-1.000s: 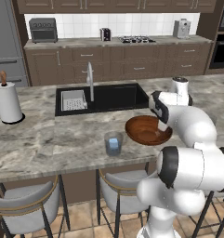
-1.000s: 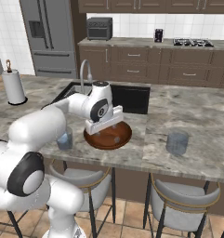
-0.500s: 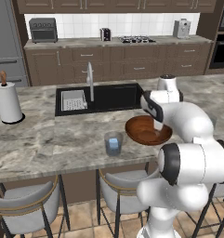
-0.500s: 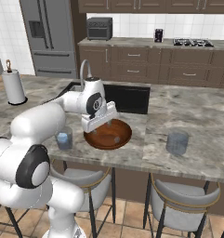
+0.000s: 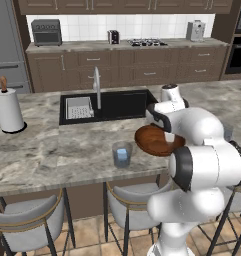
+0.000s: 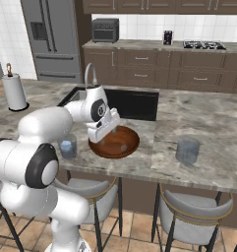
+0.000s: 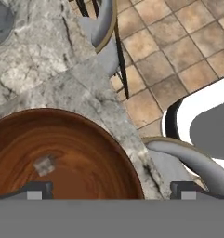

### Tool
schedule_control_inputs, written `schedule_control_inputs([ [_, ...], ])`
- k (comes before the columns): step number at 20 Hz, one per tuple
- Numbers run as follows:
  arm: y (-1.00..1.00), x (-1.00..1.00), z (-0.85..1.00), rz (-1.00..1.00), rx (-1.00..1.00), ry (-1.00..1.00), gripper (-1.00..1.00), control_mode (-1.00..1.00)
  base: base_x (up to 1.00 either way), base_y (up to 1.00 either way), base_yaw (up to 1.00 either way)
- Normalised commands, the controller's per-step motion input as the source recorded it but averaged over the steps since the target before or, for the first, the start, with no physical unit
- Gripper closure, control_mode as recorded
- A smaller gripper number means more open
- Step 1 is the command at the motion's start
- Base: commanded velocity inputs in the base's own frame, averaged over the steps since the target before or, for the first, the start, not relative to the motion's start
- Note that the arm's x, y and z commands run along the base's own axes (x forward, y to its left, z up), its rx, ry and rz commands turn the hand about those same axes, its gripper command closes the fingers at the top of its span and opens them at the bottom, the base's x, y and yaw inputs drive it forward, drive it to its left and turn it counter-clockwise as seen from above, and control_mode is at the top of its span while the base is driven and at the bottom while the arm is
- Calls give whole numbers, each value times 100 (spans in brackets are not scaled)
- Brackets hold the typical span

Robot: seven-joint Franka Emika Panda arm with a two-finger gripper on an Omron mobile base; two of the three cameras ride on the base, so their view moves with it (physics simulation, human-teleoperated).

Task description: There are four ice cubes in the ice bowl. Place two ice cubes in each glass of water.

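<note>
Two fingers (image 7: 111, 189) spread wide, nothing held, arm bent low over ice bowl (image 7: 85, 153) w/ one ice cube (image 7: 43, 165).

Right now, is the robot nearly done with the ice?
About halfway. One glass has pale blue ice in it, though I can't count the cubes. The open gripper holds nothing and hangs over the ice bowl, where one ice cube shows. The other glass looks iceless and needs filling.
</note>
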Motion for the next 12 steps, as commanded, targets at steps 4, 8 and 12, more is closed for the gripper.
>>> schedule_control_inputs([
  [4,0,13,-6,36,-7,16,-100,-100,0,0,0],
  [8,0,6,-1,39,-6,19,-100,-100,0,0,0],
  [12,-3,0,0,41,-5,20,-100,-100,0,0,0],
])
